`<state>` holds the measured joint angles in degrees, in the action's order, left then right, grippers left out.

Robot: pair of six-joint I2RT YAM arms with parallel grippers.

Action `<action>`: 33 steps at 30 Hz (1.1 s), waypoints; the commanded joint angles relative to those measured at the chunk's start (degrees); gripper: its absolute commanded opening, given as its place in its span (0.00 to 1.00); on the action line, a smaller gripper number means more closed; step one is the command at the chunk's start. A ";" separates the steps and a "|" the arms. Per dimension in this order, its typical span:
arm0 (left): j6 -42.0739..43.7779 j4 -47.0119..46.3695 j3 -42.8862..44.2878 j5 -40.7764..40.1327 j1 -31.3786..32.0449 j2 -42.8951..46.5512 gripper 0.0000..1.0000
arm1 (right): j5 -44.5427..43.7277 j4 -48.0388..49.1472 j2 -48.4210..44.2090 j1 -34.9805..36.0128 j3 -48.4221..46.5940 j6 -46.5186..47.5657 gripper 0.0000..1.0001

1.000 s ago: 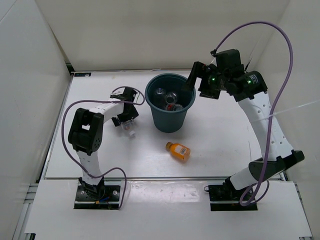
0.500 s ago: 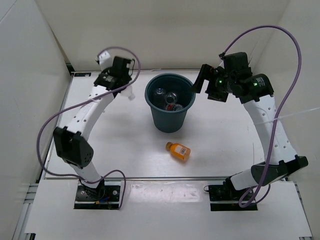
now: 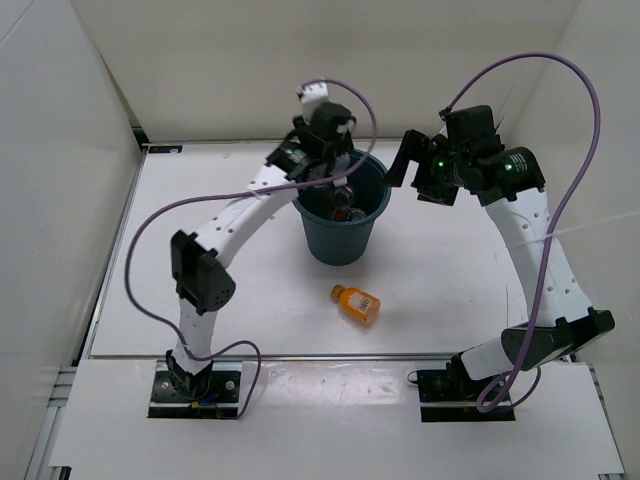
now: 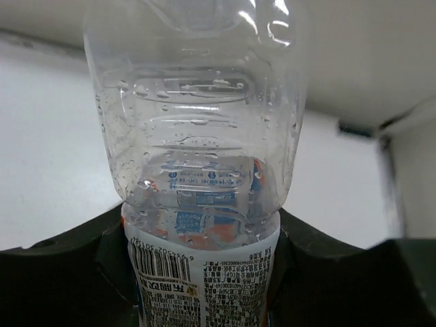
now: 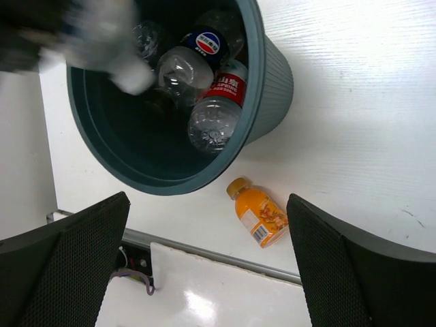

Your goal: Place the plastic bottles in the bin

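Clear plastic bottle [image 4: 201, 136], probably light, crushable: left gripper [image 4: 202, 286] clamps labelled waist above bin [image 3: 340, 240]. Right gripper [image 3: 405, 165] spread, empty, beside bin. Orange bottle [image 3: 357, 302] near bin: may roll, grip mid-body.

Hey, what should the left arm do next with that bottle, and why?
Probably open the left claw and let the bottle drop. The claw is clamped on it, and the right wrist view shows it hanging over the mouth of the bin, above other bottles already inside.
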<state>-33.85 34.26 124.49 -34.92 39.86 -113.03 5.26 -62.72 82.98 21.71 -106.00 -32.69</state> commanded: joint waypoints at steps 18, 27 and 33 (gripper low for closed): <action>5.54 0.46 -4.95 -8.04 6.29 5.36 1.00 | -3.85 0.67 -2.03 -0.45 3.34 1.22 1.00; 4.41 0.46 -3.64 -18.78 4.19 8.62 1.00 | -3.85 1.19 -1.51 -0.45 3.87 0.69 1.00; 1.85 0.46 -3.38 -7.39 -2.76 4.42 1.00 | -3.85 1.20 -2.03 -0.45 5.53 0.69 1.00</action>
<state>-30.61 34.22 119.70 -48.05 40.45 -106.50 1.78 -62.78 82.41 21.43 -101.51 -32.58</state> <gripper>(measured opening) 0.998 0.998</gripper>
